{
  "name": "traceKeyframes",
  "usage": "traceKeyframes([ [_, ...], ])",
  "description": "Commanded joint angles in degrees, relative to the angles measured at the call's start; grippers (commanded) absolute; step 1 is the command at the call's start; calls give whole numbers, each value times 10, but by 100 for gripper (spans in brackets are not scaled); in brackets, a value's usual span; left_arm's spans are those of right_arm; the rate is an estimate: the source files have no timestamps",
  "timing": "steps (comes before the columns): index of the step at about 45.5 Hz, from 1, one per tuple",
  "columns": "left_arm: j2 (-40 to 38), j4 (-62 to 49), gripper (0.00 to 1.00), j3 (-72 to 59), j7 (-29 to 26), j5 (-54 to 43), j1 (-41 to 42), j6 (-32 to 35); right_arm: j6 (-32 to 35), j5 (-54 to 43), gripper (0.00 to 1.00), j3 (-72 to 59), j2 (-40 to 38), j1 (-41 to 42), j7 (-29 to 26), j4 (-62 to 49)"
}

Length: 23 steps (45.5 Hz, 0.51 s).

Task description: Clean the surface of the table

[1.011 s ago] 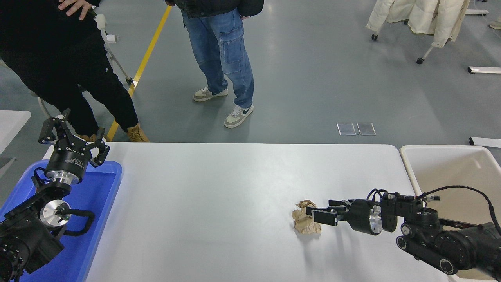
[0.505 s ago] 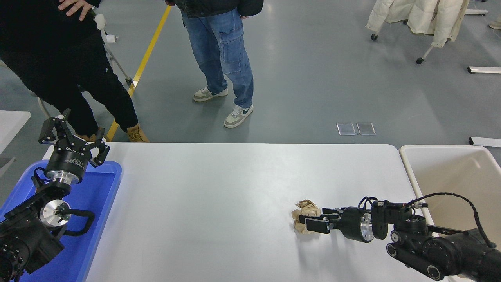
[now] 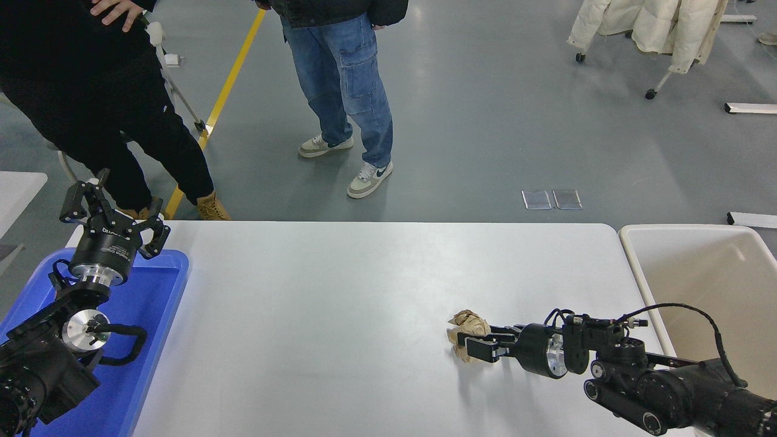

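Right gripper (image 3: 473,345) clamped on crumpled brown paper (image 3: 466,325) (touching table surface (image 3: 328,315)); left gripper (image 3: 115,215) parked, fingers spread wide.

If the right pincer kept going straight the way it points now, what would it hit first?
The right pincer points leftward, low over the table surface. The crumpled brown paper wad sits right at its fingertips, so it would meet that first. Whether it already touches the paper is unclear from this view.
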Motion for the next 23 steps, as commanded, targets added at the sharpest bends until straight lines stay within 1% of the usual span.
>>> traceKeyframes([
  [1, 0, 0, 100, 0, 0, 0, 0, 0, 0, 5, 0, 3, -1, 0, 1, -6],
  [11, 0, 0, 100, 0, 0, 0, 0, 0, 0, 16, 0, 21, -15, 2, 3, 5],
  [23, 0, -1, 100, 0, 0, 0, 0, 0, 10, 31, 0, 32, -68, 14, -1, 76],
])
